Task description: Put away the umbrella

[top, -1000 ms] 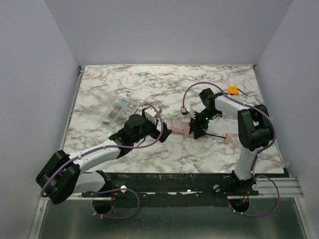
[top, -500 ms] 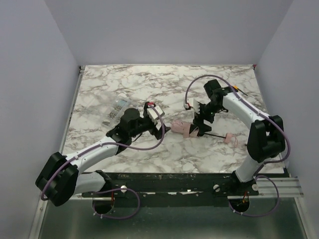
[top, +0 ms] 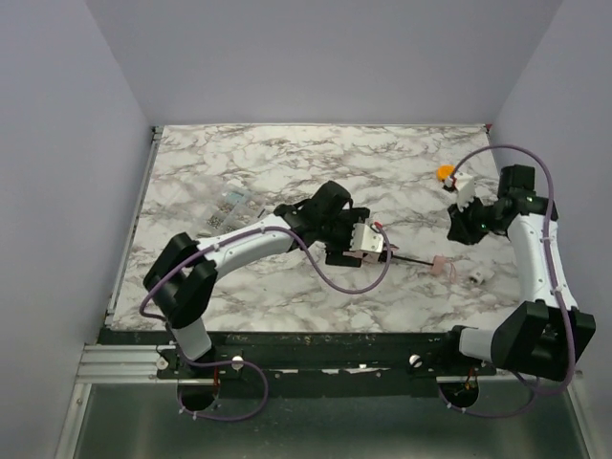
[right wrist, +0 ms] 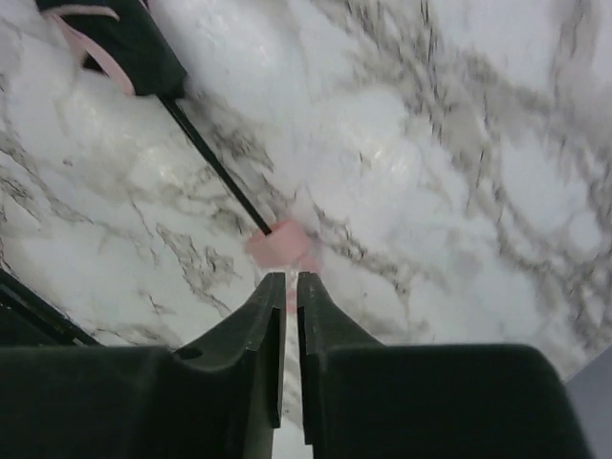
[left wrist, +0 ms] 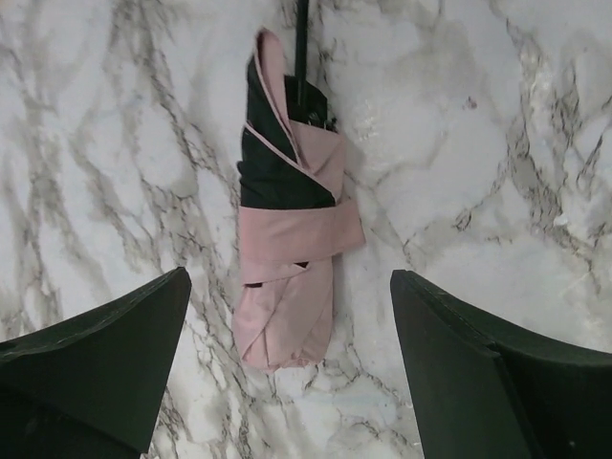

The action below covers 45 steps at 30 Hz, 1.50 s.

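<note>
The umbrella (left wrist: 287, 258) lies folded on the marble table, a pale pink bundle with dark inner fabric and a pink strap round it. My left gripper (left wrist: 288, 274) hovers over the bundle, open, one finger on each side and neither touching it. In the top view the left gripper (top: 356, 247) hides the bundle. The thin dark shaft (top: 409, 259) runs right to the small pink handle (top: 438, 267). My right gripper (top: 463, 228) is raised to the right of the handle. In the right wrist view the right gripper (right wrist: 290, 275) is shut on nothing, with the handle (right wrist: 282, 244) just past its tips.
A small orange object (top: 446, 173) lies at the back right. A clear packet of small metal parts (top: 225, 212) sits at the left. A little white object (top: 478, 276) rests right of the handle. Grey walls close in the marble table (top: 287, 158) on three sides.
The left arm has swung right and now stands over the umbrella bundle. The right arm has pulled back to the right, away from the bundle, and its jaws have closed.
</note>
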Motion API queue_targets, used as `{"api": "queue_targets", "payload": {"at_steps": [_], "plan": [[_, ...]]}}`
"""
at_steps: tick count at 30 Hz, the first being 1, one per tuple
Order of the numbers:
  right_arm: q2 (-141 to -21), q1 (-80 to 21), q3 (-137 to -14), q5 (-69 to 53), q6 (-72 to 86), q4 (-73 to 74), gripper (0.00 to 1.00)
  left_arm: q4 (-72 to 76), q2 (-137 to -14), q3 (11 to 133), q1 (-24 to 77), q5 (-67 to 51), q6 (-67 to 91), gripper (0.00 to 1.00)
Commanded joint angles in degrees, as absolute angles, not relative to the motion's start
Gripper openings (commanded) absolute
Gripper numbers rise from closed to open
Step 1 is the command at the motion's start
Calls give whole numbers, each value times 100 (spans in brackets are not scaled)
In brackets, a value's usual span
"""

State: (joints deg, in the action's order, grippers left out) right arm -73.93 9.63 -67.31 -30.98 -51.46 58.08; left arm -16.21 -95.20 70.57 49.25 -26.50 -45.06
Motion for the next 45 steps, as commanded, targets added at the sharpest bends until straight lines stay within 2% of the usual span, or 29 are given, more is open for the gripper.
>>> {"api": "queue_targets", "payload": {"at_steps": [1,4,11,22,27,30,36,40,45], "plan": [[-7104,1916,-5934,-3090,-4847,5789,13,-2793,-10279,7704,4904,-2432,-5703,85],[-7095,2438,-5559,-3094,-4789,5604,6,-2829,-10704,8112,4939,-2267,-5872,84],[-7557,2986,-5002,-2978,-4949,5268,4,-3103,-11421,8929,5049,-2496,-5871,82],[-7897,2971,-4408,-3030,-3934,3816,0,-3225,-11967,9017,5334,-1968,-5466,61],[-8208,2262,-4193,-2648,-3352,3327,0,-3358,-12073,9121,5370,-1879,-5314,50],[-8404,1333,-4228,-2463,-2826,3199,0,-3585,-12171,9339,5379,-1885,-5170,41],[-8719,13,-5010,-2510,-2228,3346,0,-3931,-12343,9605,5410,-1953,-5057,28],[-9465,-734,-5788,-2360,-1978,3528,0,-4041,-12418,9738,5414,-1947,-4993,28],[-9392,-488,-6104,-2230,-1974,3421,1,-4051,-12417,9708,5398,-1936,-5010,29]]}}
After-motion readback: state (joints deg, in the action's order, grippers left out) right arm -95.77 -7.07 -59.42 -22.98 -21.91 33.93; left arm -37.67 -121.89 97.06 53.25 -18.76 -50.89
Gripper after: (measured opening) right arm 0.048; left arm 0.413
